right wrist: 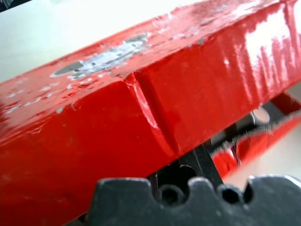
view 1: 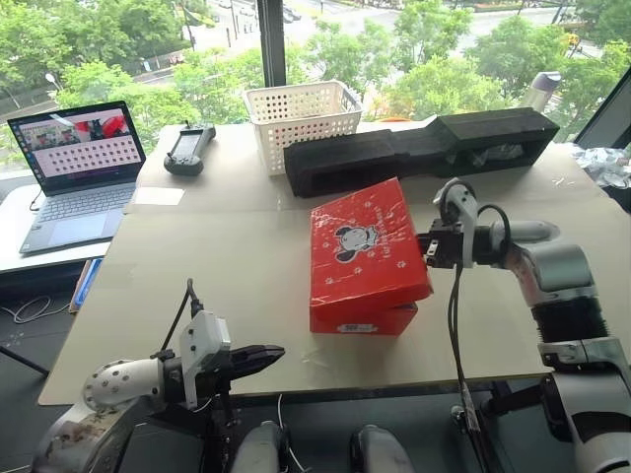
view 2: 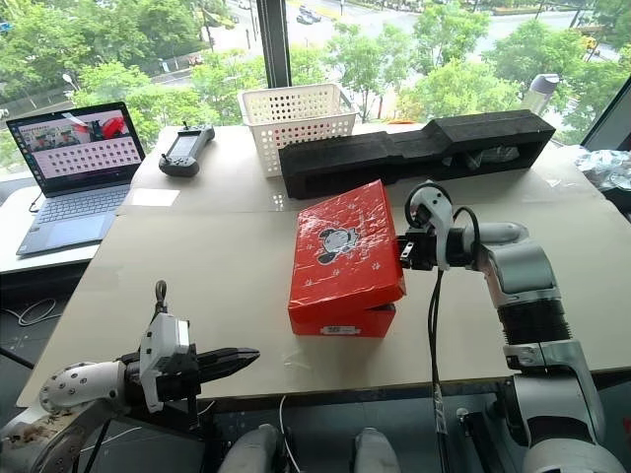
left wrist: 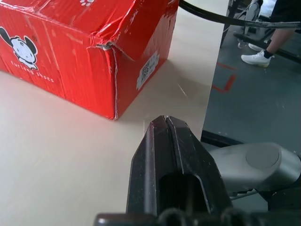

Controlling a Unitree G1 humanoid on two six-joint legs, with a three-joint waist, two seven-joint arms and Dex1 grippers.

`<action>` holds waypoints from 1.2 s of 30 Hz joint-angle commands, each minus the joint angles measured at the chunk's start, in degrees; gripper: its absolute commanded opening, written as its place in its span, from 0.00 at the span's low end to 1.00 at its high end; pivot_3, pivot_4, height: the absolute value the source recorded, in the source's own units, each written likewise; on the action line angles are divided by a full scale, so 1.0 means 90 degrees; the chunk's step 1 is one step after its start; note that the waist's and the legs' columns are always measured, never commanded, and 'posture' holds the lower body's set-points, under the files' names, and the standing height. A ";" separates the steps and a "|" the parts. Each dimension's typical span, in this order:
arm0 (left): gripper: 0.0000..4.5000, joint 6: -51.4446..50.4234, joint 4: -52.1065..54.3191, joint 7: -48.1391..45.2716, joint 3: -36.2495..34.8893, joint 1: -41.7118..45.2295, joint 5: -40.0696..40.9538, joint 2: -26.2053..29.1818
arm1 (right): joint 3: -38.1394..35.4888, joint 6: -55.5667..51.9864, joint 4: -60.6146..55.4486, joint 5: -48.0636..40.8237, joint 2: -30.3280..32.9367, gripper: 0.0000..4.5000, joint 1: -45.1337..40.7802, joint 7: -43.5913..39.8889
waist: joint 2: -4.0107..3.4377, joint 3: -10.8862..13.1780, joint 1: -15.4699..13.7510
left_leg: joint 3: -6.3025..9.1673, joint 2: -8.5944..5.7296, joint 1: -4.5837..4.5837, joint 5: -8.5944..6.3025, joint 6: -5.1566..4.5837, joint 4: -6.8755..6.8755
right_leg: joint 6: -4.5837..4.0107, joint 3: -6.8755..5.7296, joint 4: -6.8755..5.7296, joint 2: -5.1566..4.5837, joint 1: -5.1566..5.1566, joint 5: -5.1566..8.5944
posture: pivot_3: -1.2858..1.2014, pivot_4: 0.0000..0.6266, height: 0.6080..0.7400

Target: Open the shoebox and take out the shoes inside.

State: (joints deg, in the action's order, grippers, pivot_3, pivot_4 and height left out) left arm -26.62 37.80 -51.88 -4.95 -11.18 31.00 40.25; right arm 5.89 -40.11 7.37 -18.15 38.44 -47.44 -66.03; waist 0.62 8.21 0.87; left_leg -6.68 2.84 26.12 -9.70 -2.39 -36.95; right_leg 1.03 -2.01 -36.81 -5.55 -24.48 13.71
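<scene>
The red shoebox (view 1: 363,251) lay mid-tabletop (view 1: 227,276), its lid tilted up on the right where the right tool (view 1: 426,246) met its edge. The right wrist view showed that tool's pressed-together fingers (right wrist: 200,162) under the raised lid; the left wrist view showed the left tool (left wrist: 165,123) pressed together, empty, near the box's labelled end.

Table (view 1: 246,286) carries shoebox (view 1: 363,258), basket (view 1: 301,118), foam block (view 1: 424,148).

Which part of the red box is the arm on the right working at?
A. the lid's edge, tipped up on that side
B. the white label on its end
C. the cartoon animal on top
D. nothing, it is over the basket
A: the right gripper sits at the right edge of the shoebox lid, and the right wrist view shows its fingers under the lifted lid.
</scene>
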 commanded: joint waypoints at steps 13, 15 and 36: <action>0.00 -0.0425 0.0627 0.0516 -0.0316 0.0046 0.0527 0.0104 | -0.0229 -0.1143 -0.1323 -0.0740 -0.2169 0.01 -0.1195 0.2324 | 0.0000 0.0003 -0.0069 | -0.0001 -0.0013 0.0012 0.0000 0.0010 0.0010 | -0.0004 -0.0034 0.0011 -0.0034 -0.0026 0.0001 | 0.52 0.24 0.95; 0.00 -0.0600 0.0918 0.0678 -0.0518 -0.0085 0.0732 0.0143 | -0.0243 -0.1137 -0.1290 -0.0761 -0.2140 0.01 -0.1078 0.2367 | 0.0000 0.0003 -0.0055 | -0.0009 -0.0019 0.0021 0.0000 0.0008 0.0010 | 0.0004 -0.0034 0.0011 -0.0071 -0.0036 -0.0005 | 0.52 0.24 0.95; 0.00 -0.0567 -0.2165 -0.1121 -0.0923 0.2741 0.1323 0.1429 | 0.0448 -0.2566 -0.1162 -0.0406 -0.0529 0.01 -0.1047 0.2325 | -0.0001 0.0009 0.0016 | -0.0025 -0.0002 0.0017 0.0018 -0.0007 0.0008 | 0.0016 -0.0029 0.0005 0.0003 -0.0025 -0.0014 | 0.52 0.24 0.95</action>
State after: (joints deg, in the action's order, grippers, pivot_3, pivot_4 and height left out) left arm -34.30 19.93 -59.45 -14.37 12.32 44.59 52.59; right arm 10.00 -61.41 -1.60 -21.95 33.12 -55.41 -45.56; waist 0.61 8.29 1.02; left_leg -6.91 2.83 26.27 -9.53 -2.47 -36.88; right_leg 1.27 -2.25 -36.77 -5.51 -24.71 13.53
